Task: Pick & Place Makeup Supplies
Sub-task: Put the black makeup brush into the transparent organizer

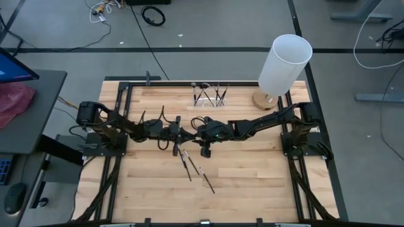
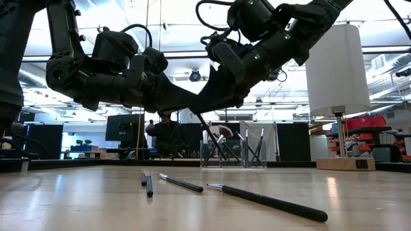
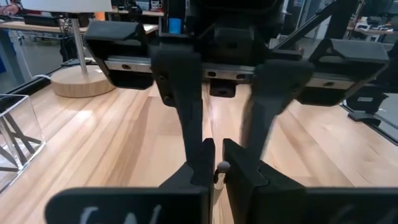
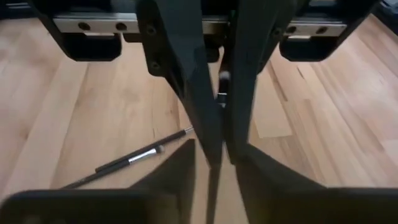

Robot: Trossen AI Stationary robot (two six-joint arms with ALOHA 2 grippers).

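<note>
Meeting over the middle of the wooden table [image 1: 252, 183], my two grippers face each other tip to tip just below centre in the overhead picture, the left gripper [image 1: 178, 134] reaching in from the left edge and the right gripper [image 1: 199, 132] from the right. In the table-level picture they come together in the upper middle, and one thin dark makeup brush [image 2: 210, 135] slants down from that junction toward the lower right, clear of the wood. My left fingers [image 3: 249, 177] are drawn nearly together, with only a sliver between them, and a small silvery bit of that brush sits pinched there. Whether my right gripper [image 4: 216, 150] is gripping the brush too, I cannot tell. The other makeup supplies lie flat on the table below centre of the overhead picture: a short dark stick [image 2: 147, 183] at lower left of the table-level view, a slim brush [image 2: 182, 183] just right of it, and a longer brush [image 2: 270, 202] toward the lower right. A small clear holder [image 1: 210, 96] with more brushes stands near the table's top edge, upper centre. A tall white lamp [image 1: 285, 63] stands at the upper right.
</note>
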